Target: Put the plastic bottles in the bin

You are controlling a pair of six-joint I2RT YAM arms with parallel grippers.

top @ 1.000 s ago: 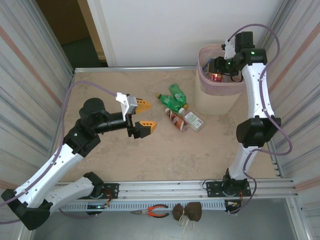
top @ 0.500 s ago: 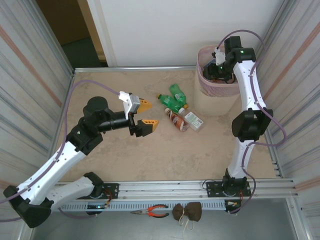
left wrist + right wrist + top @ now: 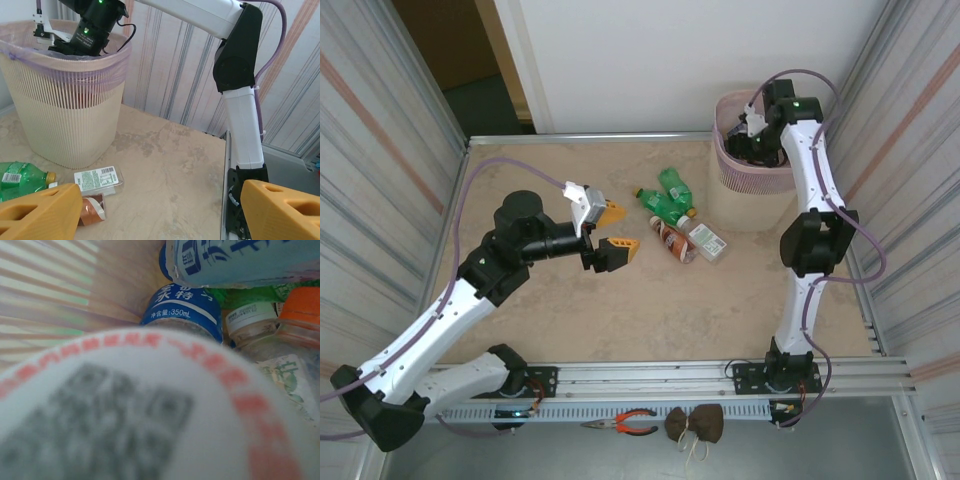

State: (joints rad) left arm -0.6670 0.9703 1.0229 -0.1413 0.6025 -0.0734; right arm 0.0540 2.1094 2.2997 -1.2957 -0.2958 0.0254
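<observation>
Now we are holding our left gripper (image 3: 616, 231), its orange wedge fingers spread wide, above the mottled beige table (image 3: 650, 310) near glossy plastic bottles (image 3: 678, 222) lying beside the ribbed, rounded bin (image 3: 728, 170). Our right gripper (image 3: 752, 138) is hanging inside that bin over more bottles. We cannot tell how its jaws are standing, and striped corrugated walls (image 3: 380, 150) are enclosing us.

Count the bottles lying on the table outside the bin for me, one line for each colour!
green bottles: 2
brown bottle: 1
clear bottle with a white and green label: 1
Total: 4
</observation>
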